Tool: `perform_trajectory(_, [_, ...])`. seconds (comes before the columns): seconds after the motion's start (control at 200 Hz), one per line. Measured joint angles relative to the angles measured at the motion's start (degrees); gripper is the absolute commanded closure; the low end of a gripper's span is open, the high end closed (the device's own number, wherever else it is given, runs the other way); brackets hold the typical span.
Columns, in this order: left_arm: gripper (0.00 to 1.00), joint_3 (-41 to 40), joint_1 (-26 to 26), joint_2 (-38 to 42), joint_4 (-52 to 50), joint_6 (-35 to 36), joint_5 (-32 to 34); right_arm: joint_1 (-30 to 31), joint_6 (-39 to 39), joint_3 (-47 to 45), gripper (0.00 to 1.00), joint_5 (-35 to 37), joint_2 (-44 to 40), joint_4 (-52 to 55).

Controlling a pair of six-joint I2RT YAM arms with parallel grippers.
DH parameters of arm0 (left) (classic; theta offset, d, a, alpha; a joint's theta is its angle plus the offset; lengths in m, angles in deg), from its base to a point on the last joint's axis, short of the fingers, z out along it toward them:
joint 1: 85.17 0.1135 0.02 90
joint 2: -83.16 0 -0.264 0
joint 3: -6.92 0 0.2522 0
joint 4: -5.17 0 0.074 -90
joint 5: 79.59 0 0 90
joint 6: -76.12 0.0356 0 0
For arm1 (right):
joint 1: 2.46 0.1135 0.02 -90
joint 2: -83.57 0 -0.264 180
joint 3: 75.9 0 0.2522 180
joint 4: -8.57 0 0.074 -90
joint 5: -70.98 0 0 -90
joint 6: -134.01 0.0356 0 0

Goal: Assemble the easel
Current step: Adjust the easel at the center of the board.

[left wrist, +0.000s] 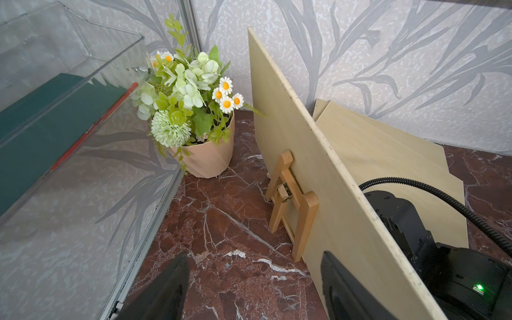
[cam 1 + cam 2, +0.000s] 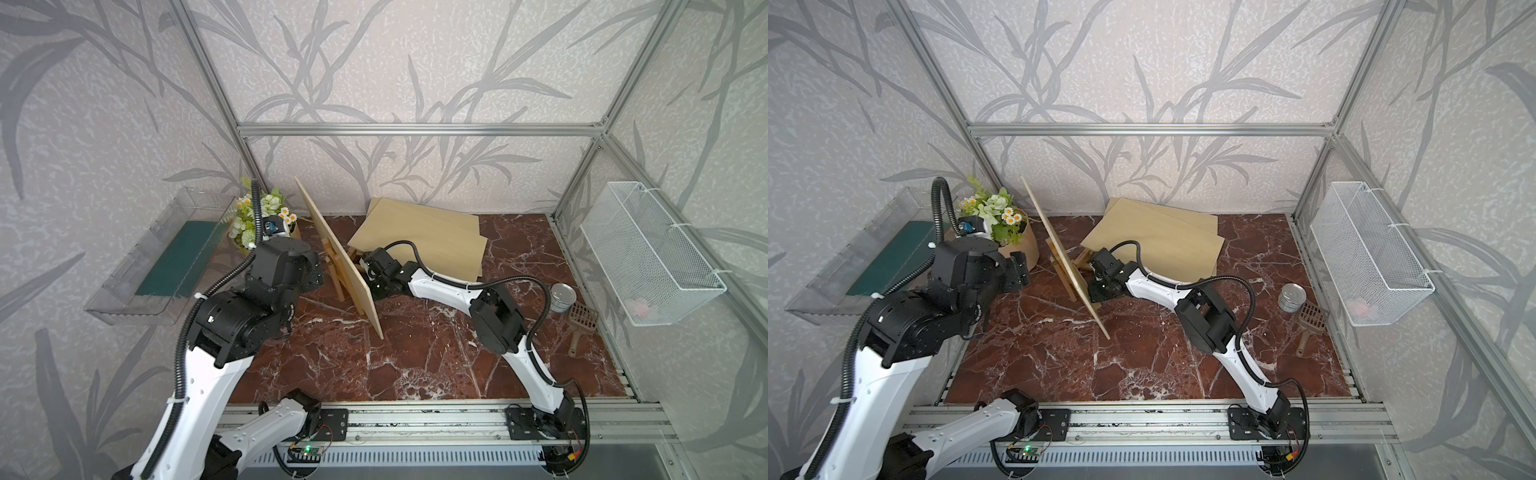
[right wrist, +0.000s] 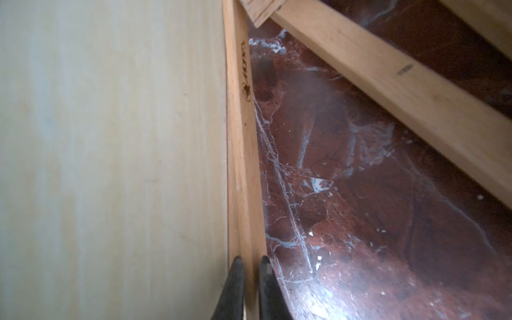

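A small wooden easel stands on the red marble table, and a pale plywood board leans upright against it. My right gripper is on the board's far side, shut on a thin upright slat of the easel beside the board. My left gripper hovers open on the flower side of the board. Nothing is between its fingers, and one finger is close to the board's face.
A flower pot stands at the back left beside a clear bin with a green sheet inside. Flat plywood sheets lie behind the right arm. A metal can, a scoop and a wire basket are on the right.
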Motion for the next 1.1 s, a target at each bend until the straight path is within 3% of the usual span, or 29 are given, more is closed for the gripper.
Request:
perform_trajectory(0.345, [0.26,-5.0,2.1,1.4,0.7,0.0,-5.8,0.2,-1.5,0.0,0.92,0.6,-0.1,0.0])
perform_trajectory(0.795, [0.25,-22.8,14.5,7.7,5.4,0.5,-23.2,0.3,-2.4,0.0,0.92,0.7,-0.3,0.0])
perform_trajectory(1.1, [0.25,-32.9,18.4,8.6,16.7,9.1,-30.0,-0.3,-3.8,0.0,0.92,-0.9,-0.3,0.2])
